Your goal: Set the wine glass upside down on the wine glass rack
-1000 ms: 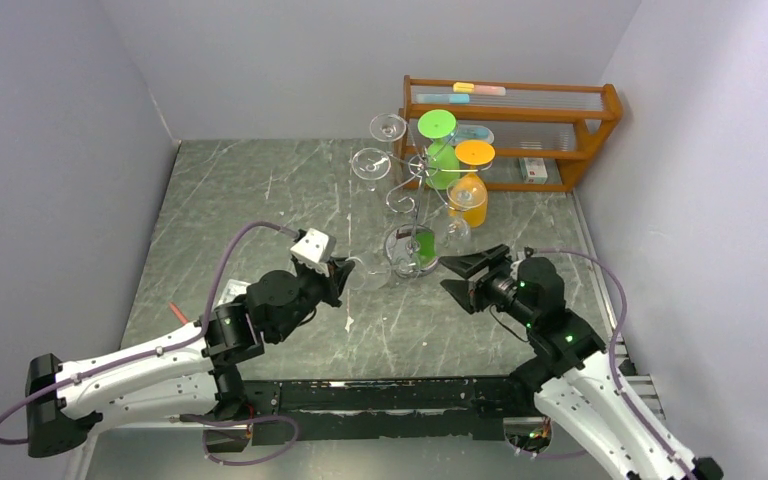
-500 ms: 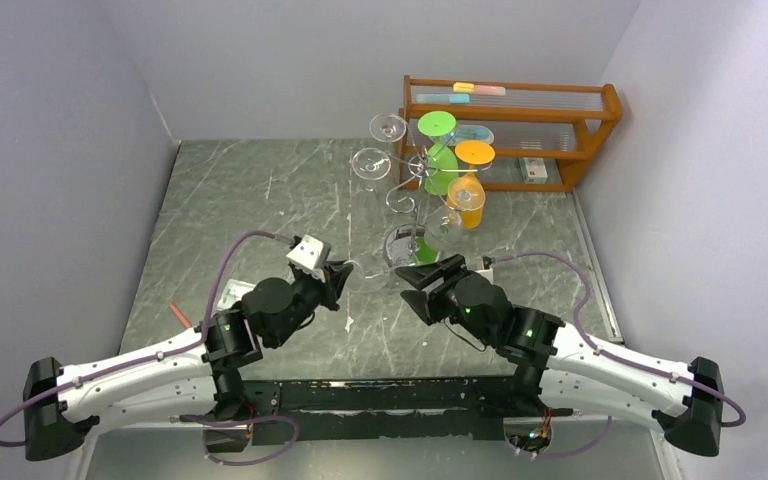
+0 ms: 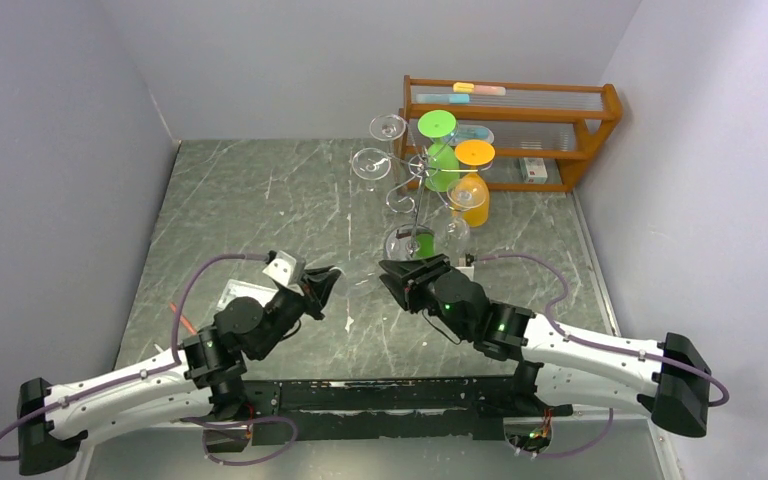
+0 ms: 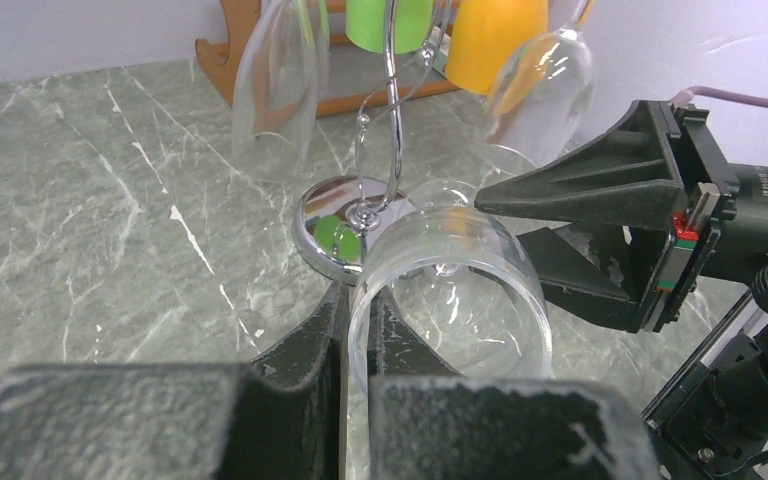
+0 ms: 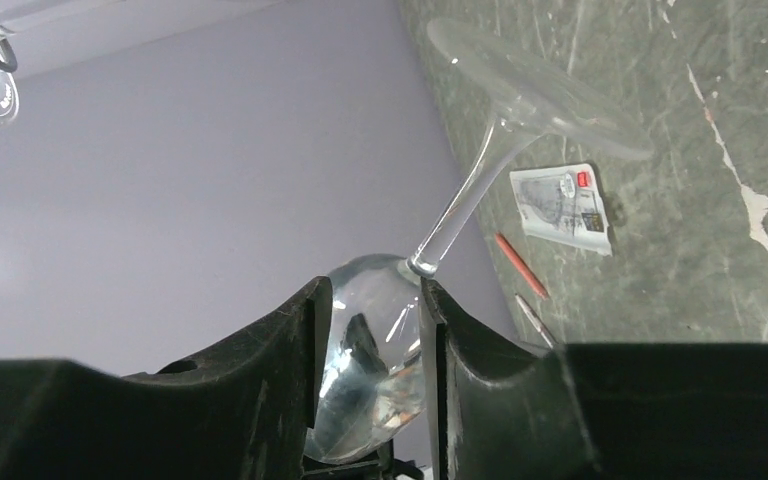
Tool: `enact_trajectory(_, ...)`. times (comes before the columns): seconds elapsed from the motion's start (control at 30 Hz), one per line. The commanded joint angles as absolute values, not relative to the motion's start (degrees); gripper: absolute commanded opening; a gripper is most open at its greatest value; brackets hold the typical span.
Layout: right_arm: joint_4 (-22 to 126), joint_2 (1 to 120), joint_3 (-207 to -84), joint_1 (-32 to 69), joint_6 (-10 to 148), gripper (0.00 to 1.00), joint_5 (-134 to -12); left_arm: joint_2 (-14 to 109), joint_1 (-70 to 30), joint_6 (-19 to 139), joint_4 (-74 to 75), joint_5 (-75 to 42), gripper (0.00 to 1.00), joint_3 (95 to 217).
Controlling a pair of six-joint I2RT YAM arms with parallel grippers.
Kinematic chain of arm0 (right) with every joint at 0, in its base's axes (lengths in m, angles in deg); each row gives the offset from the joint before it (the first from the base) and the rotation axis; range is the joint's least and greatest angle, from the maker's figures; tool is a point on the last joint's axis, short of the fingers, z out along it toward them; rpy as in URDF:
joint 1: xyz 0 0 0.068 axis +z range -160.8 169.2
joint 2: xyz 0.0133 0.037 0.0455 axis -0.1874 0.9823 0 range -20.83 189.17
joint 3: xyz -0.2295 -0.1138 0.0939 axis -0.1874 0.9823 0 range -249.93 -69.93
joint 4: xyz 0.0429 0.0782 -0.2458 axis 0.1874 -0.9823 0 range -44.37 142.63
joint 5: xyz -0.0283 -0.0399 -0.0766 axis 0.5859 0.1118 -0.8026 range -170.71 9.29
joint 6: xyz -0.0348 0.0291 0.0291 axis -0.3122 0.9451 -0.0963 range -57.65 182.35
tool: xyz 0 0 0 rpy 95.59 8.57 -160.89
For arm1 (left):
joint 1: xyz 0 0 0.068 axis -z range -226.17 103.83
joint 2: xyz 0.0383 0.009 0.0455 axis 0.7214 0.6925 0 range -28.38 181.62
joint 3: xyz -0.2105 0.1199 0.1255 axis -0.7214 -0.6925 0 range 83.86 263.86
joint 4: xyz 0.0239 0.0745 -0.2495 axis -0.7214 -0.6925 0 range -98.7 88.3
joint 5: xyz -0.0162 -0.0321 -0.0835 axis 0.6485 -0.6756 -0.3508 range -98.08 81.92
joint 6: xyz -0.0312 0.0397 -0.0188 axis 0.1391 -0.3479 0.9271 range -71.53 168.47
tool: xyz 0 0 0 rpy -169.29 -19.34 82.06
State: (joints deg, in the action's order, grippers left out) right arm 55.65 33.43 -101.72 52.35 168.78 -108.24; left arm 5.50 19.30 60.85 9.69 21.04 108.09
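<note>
As left gripper pinches wine glass, arm outstretched

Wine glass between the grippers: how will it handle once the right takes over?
Likely fragile: thin clear wine glass, left gripper pinching just its rim. Probably slippery: smooth rounded bowl between the fingers of the right gripper. May pivot: long stem and wide foot stick out.

Wine glass in front of wine glass rack, wooden shelf behind rack, card at left
</note>
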Motion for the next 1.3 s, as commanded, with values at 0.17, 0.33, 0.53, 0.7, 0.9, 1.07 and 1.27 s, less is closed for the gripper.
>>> enact_trajectory(0.17,56.86,35.97,-103.63,53.46,170.88,0.48,-110.45,0.49,19.66,61.57,15.79,20.28,0.05,105.65)
enact_trajectory(0.33,57.00,38.04,-104.91,53.54,170.65,0.48,-110.51,0.36,19.66,61.82,16.91,21.04,0.05,104.69)
enact_trajectory(0.53,58.59,41.02,-106.80,53.57,169.76,0.43,-111.49,-1.36,19.66,62.28,16.97,19.94,0.05,104.05)
enact_trajectory(0.7,59.39,42.08,-106.60,53.61,170.58,0.40,-111.15,-4.46,19.66,63.16,16.68,19.45,0.05,103.08)
enact_trajectory(0.9,60.25,43.30,-107.17,53.62,170.72,0.37,-110.57,-6.93,19.66,63.96,16.14,19.27,0.05,102.27)
enact_trajectory(1.07,60.84,42.96,-107.12,53.61,169.84,0.09,-110.91,-7.08,19.66,64.32,15.34,19.19,0.05,102.03)
enact_trajectory(1.27,61.02,41.39,-106.41,53.59,167.06,0.00,-111.36,-6.44,19.66,67.03,10.20,20.95,0.41,103.53)
